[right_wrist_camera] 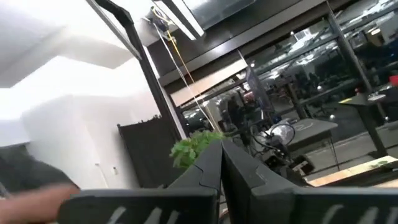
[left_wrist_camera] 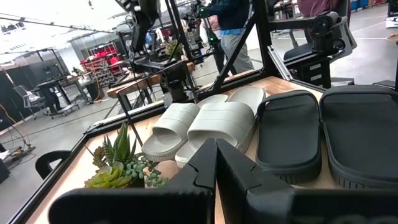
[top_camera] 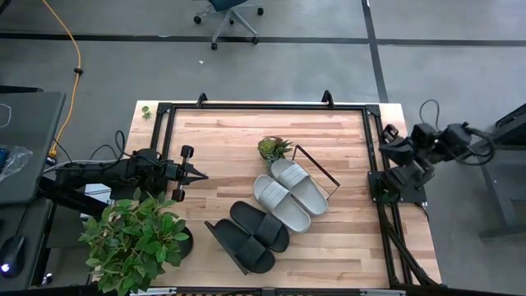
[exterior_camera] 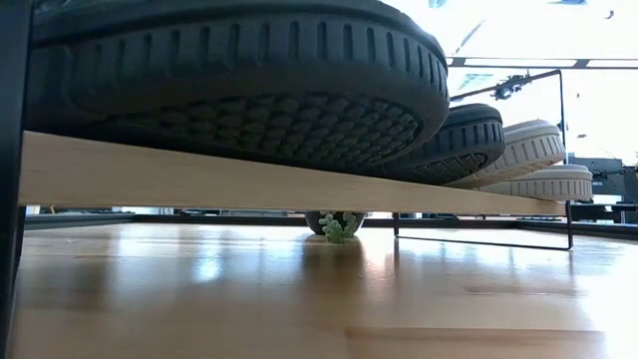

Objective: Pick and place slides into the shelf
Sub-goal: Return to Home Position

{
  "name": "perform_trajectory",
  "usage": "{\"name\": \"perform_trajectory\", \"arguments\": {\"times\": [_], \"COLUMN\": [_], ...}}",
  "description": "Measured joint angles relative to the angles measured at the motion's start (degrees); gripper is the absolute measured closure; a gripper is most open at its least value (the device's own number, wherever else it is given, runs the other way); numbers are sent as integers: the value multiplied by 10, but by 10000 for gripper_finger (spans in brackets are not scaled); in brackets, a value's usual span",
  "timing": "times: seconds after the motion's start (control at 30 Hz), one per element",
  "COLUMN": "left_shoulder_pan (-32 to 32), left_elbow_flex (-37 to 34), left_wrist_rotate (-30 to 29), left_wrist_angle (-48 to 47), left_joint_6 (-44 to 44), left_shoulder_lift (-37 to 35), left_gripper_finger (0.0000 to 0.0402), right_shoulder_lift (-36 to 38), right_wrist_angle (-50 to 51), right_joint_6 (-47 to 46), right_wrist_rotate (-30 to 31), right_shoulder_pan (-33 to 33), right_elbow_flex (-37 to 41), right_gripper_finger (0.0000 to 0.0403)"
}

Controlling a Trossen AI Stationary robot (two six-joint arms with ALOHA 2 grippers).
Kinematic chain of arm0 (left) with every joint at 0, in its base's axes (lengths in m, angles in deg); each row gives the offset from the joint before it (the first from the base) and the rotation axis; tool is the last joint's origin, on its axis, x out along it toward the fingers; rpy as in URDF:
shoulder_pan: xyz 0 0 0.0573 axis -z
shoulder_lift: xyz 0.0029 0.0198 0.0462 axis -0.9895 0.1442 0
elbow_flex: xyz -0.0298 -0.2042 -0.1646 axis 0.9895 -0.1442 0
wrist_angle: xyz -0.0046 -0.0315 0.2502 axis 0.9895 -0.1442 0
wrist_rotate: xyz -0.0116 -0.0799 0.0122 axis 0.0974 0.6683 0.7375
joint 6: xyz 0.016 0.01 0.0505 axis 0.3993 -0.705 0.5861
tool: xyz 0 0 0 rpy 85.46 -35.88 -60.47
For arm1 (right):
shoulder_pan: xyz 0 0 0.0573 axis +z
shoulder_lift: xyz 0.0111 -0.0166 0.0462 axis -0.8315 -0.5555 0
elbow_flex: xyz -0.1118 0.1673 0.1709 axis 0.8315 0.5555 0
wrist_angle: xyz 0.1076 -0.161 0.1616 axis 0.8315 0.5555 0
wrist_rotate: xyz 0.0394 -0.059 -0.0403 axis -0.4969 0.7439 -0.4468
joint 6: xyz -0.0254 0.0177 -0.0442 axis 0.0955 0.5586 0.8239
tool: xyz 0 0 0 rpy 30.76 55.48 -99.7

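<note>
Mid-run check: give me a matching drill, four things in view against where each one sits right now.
1 grey slides
2 black slides
3 left end effector
4 right end effector

A over the table's left side
B shelf end nearest the leafy plant
C at the table's right edge
D shelf end beside the small succulent

Pairs: 1-D, 2-B, 3-A, 4-C

A small succulent (top_camera: 274, 148) sits mid-frame on the wooden tabletop (top_camera: 222, 140). A leafy potted plant (top_camera: 136, 238) fills the lower left. An office chair (top_camera: 230, 12) stands at top centre; a yellow cable (top_camera: 77, 57) runs down the upper left.
</note>
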Motion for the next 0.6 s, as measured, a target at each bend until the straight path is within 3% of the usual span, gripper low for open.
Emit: {"name": "perform_trajectory", "arguments": {"times": [0.13, 0.27, 0.47, 0.6], "left_shoulder_pan": [0, 0, 0, 0], "left_elbow_flex": [0, 0, 0, 0], "left_wrist_rotate": [0, 0, 0, 0], "left_wrist_angle": [0, 0, 0, 0], "left_joint_6": [0, 0, 0, 0], "left_shoulder_lift": [0, 0, 0, 0], "left_gripper_finger": [401, 401, 401, 401], "right_shoulder_lift": [40, 70, 83, 83], "right_wrist_angle": [-34, -76, -51, -16], "right_joint_6": [39, 83, 98, 107], "right_wrist_rotate": [8, 62, 83, 132], "right_shoulder_pan": [0, 0, 0, -2], "right_elbow_flex": [66, 116, 128, 128], "right_gripper_finger": [403, 403, 403, 403]}}
